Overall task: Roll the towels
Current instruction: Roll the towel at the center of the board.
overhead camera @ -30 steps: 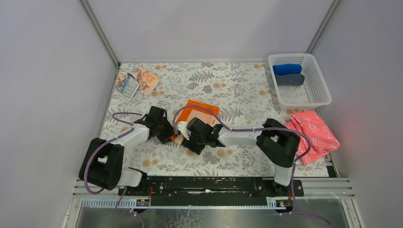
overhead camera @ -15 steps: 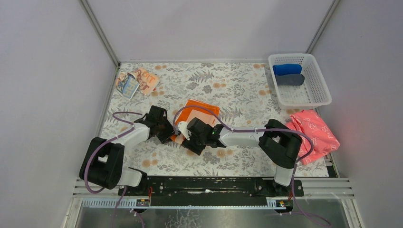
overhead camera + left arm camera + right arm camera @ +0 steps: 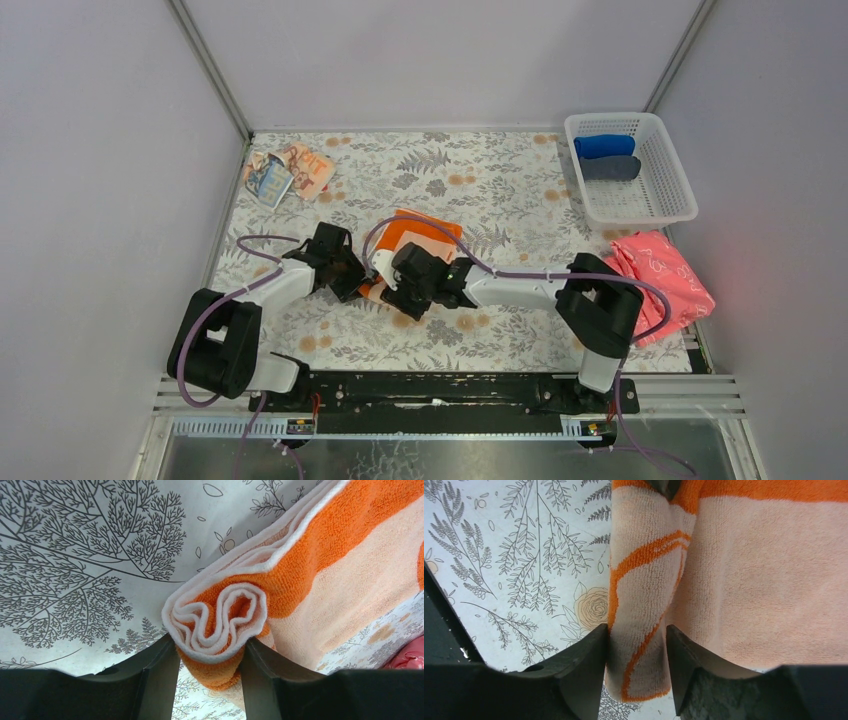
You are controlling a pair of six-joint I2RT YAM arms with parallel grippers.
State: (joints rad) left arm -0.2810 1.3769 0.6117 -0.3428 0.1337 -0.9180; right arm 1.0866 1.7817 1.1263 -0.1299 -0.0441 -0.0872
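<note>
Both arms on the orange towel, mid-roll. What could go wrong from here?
1. The orange towel has a loose, wavy roll end in the left wrist view. The left fingers pinch only its lower part, so it may spring open on release.
2. The right fingers clamp the roll near one end, so uneven turning might skew it into a cone.

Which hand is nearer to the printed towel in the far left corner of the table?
Left. The left hand holds the rolled end of the orange towel, diagonally toward the robot from the printed towel; the right hand holds the same roll, farther right.
</note>
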